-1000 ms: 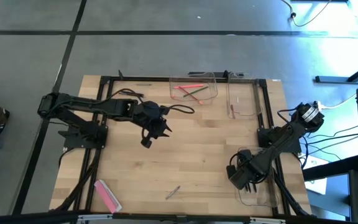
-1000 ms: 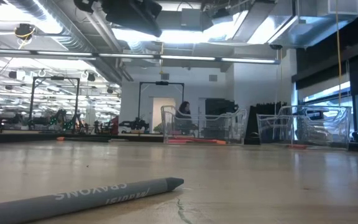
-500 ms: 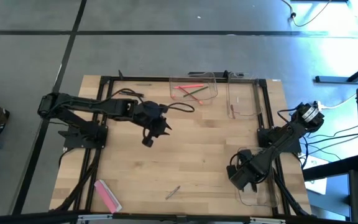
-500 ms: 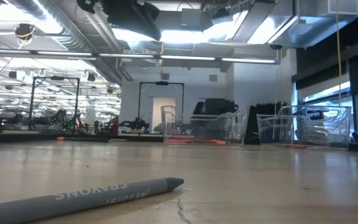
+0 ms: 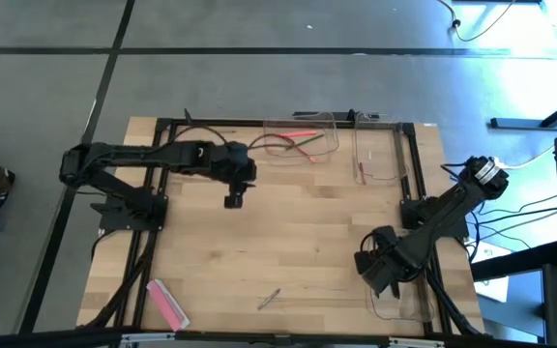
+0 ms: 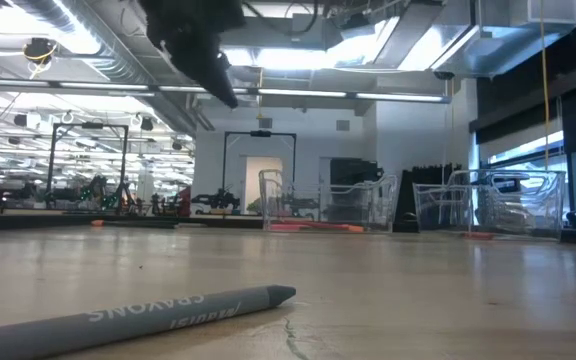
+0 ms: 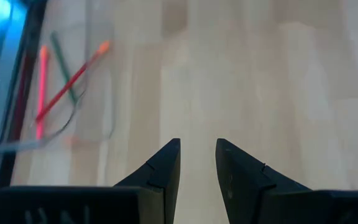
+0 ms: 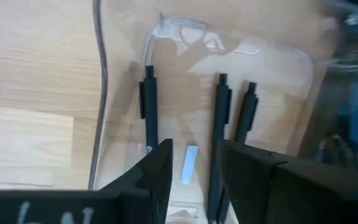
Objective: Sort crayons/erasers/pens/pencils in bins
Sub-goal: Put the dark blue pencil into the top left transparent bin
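Eraser [image 5: 166,304]: flat pink block, table's near-left corner; both grippers' jaws apart, empty.

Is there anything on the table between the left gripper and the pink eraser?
No. In the high view, only bare wooden table lies between the left gripper and the pink eraser. The grey crayon lies off to the side.

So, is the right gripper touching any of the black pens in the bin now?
Cannot tell. In the right wrist view the right gripper stands open over the bin, and its fingers overlap the black pens, so neither gap nor contact shows.
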